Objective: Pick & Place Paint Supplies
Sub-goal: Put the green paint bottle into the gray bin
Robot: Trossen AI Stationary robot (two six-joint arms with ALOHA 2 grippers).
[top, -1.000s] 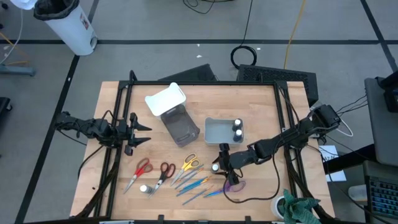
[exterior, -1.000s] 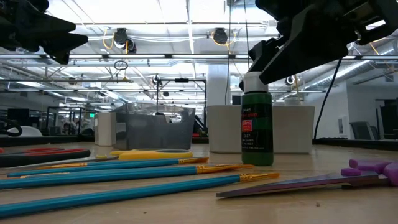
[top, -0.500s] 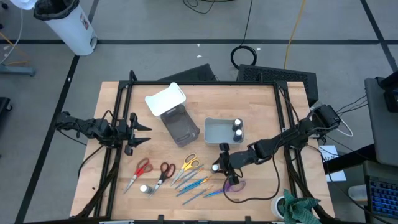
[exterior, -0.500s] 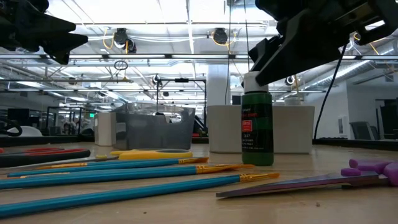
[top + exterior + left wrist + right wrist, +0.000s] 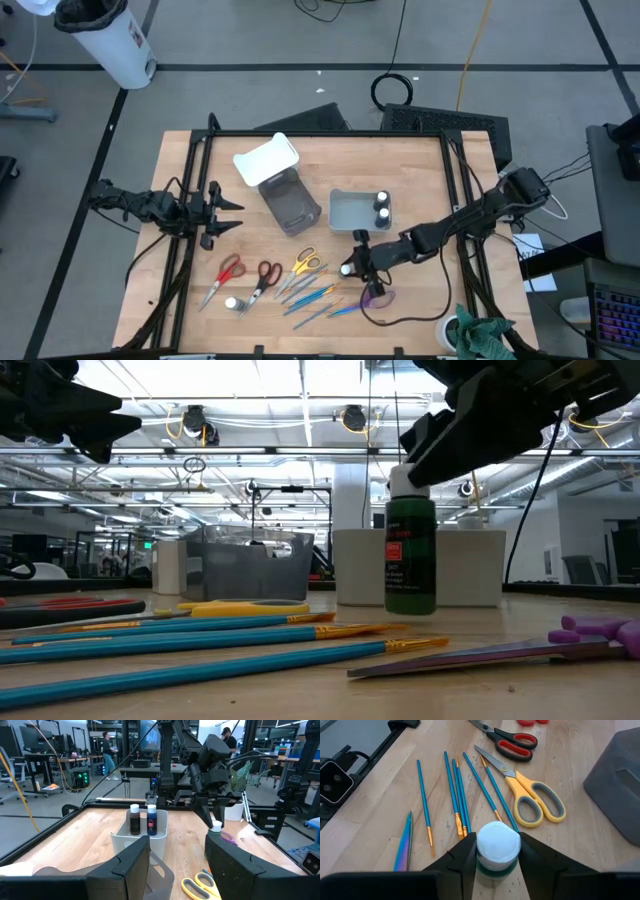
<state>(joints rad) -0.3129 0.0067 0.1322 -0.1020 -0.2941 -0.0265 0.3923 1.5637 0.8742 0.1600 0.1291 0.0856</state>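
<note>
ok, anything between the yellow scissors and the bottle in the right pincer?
Yes: teal brushes lie between yellow scissors and bottle, seen in right wrist view.

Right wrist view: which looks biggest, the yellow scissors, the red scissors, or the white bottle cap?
1. Yellow scissors, the largest.
2 and 3. Unsure: the white cap sits right at the camera, in the right gripper, so it looks big, while the red scissors lie farther off and are cut by the edge.

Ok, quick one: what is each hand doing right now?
Left hand: open, empty, waiting at the table's left edge.
Right hand: closed on the green paint bottle, lifted just off the table.
</note>
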